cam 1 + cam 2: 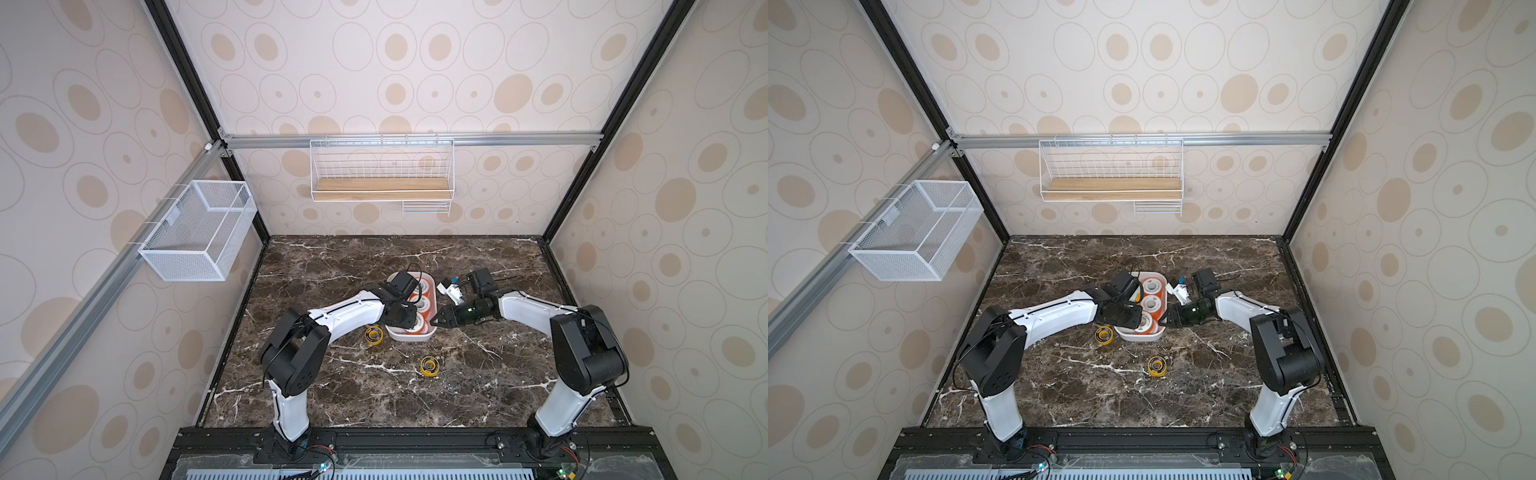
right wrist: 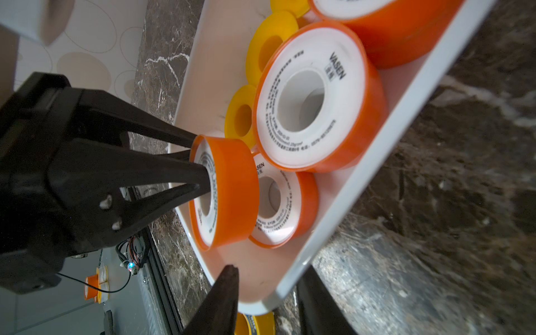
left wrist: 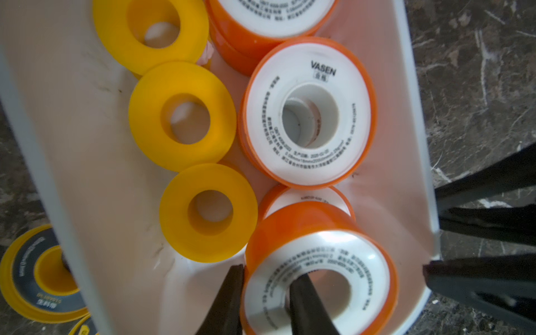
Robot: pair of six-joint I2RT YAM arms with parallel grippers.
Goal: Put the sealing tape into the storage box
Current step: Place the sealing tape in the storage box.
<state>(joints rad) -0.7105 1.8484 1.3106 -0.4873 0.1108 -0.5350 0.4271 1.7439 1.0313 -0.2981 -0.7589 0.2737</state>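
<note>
A: Where is the sealing tape right now?

B: Most of it is in the storage box. Three plain yellow spools sit in a row along one wall, with orange spools showing white label faces beside them, some stacked. A yellow spool with a dark ringed face lies flat on the tabletop just beside the box. A second dark-faced spool lies nearer the robot's base.

A: And the grippers?

B: The left gripper pinches the wall of an orange spool, one finger down the core and one on the outer shell. It holds that spool over another orange one at the end of the box nearest the base. The right gripper straddles the box's rim, one finger inside and one outside. I cannot tell whether it actually presses on the rim.

A: How will these spools handle?

B: Light and stiff, I judge, since each is a hard plastic shell around soft tape. The shell looks glossy, so it is probably slippery, and a spool set on edge would likely roll.

A: What's the best hold for the two outside?

B: The same one, I think: a finger in the centre hole and one on the outer rim, because they lie low and flat. The box looks light too and might slide, so steadying it seems sensible.
</note>
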